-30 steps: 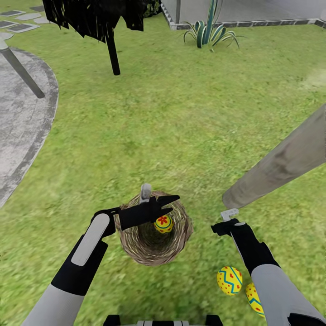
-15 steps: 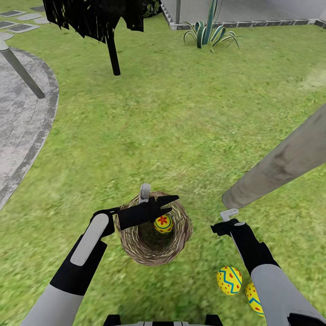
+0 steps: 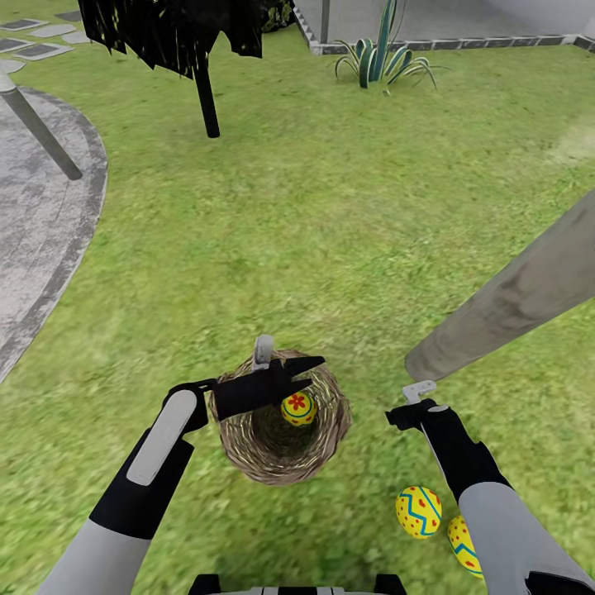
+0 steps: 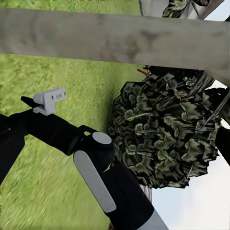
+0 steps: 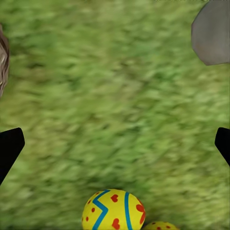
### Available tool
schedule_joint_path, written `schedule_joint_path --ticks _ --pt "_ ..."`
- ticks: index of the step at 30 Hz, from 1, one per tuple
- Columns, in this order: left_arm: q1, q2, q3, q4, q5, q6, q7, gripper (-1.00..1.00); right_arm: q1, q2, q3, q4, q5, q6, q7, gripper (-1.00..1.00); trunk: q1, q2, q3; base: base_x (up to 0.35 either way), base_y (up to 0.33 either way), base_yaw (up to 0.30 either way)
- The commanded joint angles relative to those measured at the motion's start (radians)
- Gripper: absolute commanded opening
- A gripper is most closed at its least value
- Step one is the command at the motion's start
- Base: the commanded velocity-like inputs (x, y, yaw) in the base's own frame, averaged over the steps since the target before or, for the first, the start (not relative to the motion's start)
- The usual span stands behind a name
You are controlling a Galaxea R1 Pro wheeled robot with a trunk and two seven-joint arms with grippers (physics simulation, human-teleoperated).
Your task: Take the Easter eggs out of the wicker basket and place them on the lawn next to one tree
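Brown wicker is framing the last job: the wicker basket (image 3: 281,421) is sitting on the lawn (image 3: 330,231) with one egg (image 3: 298,408) lying inside, against its far wall. The left gripper (image 3: 289,372) is hovering over the rim, directly above that egg; how far its fingers are parted I cannot tell from the head view, and nothing is showing between them.

Further right, the right gripper (image 3: 411,402) is hanging low over grass near the foot of the pale tree trunk (image 3: 512,302). In the right wrist view its black fingertips (image 5: 10,146) are standing wide apart at the frame's edges, holding nothing. Two eggs (image 3: 419,511) are resting on the grass beside the right forearm, touching or nearly so.

Judging from this, the risk is lying in the descent: the deep basket is leaving little room, so a finger may be catching the braided rim and tipping it, or a grazing pinch may be squirting the smooth egg aside.
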Motion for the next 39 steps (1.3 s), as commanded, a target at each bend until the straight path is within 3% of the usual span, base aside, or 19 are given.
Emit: schedule_joint_path --ticks 1,10,18,39 --pt "0.000 0.000 0.001 0.000 0.000 0.004 -0.001 1.00 0.000 0.000 -0.003 -0.002 0.010 0.003 0.009 1.00 0.000 0.000 -0.001 0.000 0.000 0.000" --pt "0.000 0.000 0.001 0.000 0.000 0.003 -0.007 1.00 0.000 0.000 -0.004 -0.002 0.010 0.003 0.009 1.00 0.000 0.000 -0.001 -0.149 0.034 0.000" --pt "0.000 0.001 0.003 0.001 0.000 0.002 -0.056 1.00 0.000 0.000 -0.004 -0.002 0.010 0.003 0.009 1.00 0.000 0.000 -0.001 -0.050 0.001 0.000" --pt "0.000 0.002 0.004 0.001 0.000 0.001 -0.059 1.00 0.000 0.000 -0.004 -0.002 0.010 0.003 0.009 1.00 0.000 0.000 -0.001 -0.271 0.000 0.000"
